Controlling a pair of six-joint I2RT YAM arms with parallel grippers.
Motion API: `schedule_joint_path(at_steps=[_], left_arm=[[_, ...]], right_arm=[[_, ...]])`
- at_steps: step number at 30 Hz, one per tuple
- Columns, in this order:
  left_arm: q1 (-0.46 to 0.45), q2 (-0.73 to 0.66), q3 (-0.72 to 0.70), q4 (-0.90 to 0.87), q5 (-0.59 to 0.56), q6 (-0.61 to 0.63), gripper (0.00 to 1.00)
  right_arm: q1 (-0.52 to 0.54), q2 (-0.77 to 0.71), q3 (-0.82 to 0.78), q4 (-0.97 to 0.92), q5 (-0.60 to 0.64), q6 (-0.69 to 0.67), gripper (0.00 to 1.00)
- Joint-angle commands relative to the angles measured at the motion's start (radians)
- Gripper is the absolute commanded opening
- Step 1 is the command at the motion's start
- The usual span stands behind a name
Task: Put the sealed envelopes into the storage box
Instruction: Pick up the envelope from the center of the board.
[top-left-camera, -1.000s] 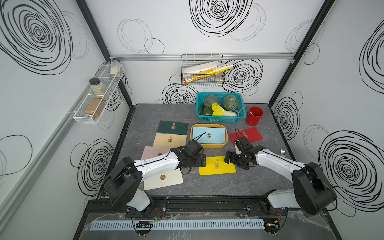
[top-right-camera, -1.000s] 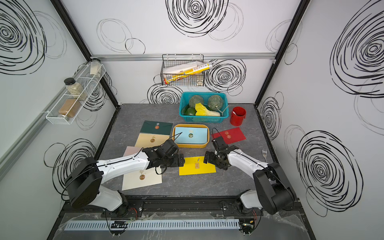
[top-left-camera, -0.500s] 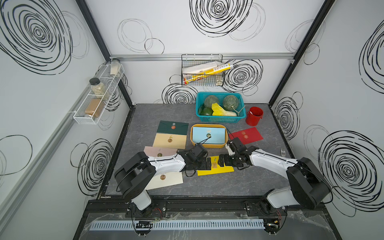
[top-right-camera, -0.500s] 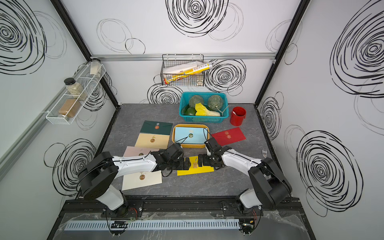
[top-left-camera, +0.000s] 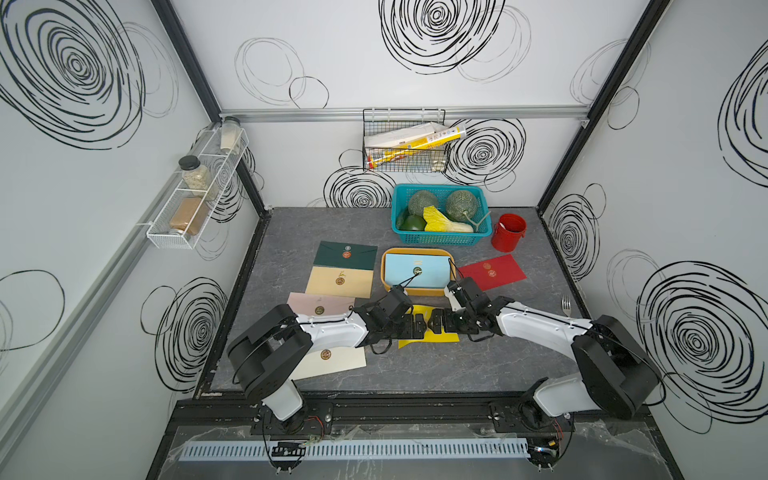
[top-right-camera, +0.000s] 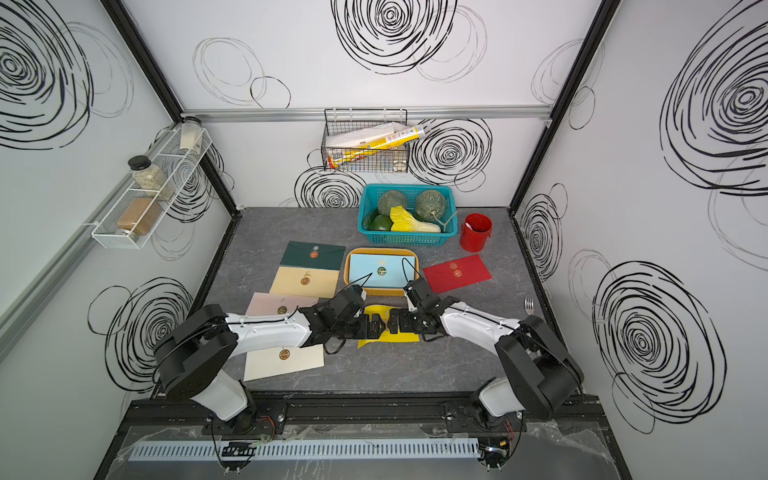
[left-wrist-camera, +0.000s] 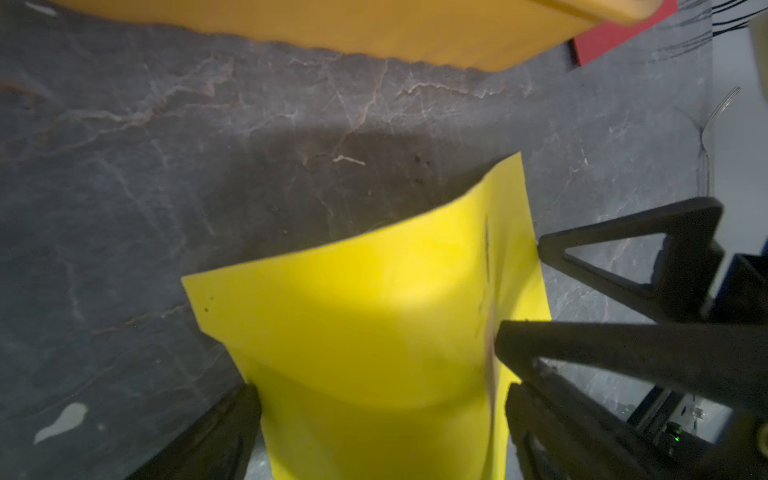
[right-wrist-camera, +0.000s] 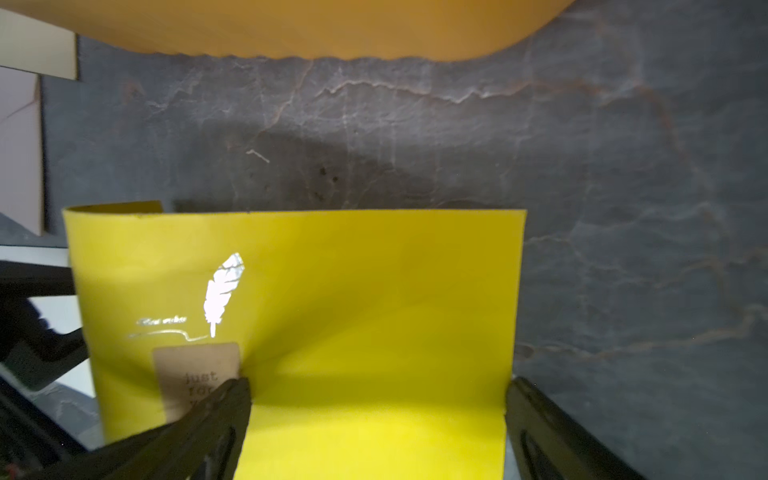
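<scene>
Both my left gripper (top-left-camera: 419, 326) and right gripper (top-left-camera: 435, 326) are spread wide, tips nearly meeting. The yellow envelope (right-wrist-camera: 353, 291) bows up between each pair of fingers; whether they squeeze it I cannot tell. The box (top-left-camera: 432, 292) lies just beyond my tips.

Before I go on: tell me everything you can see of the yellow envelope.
The yellow envelope is matte paper with a silver feather print and a tan sticker reading "just for". It lies on the grey table on the robot's side of the storage box, apart from it, bowed upward. The left gripper and right gripper meet over it, jaws wide open; one right fingertip rests on the sticker.
</scene>
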Motion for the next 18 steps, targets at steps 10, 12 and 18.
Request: schedule_joint_path(at_steps=[10,12,18], left_arm=[[-0.004,0.09,-0.019,-0.06,0.014,-0.005,0.9],[-0.004,0.097,-0.024,-0.059,0.013,0.003,0.83],[-0.004,0.083,0.002,-0.125,-0.029,0.025,0.8]], right_arm=[[0.012,0.055,-0.059,0.008,-0.196,0.019,0.95],[-0.009,0.039,-0.057,-0.011,-0.199,-0.001,0.96],[-0.134,-0.049,0.012,-0.134,-0.15,-0.095,0.99]])
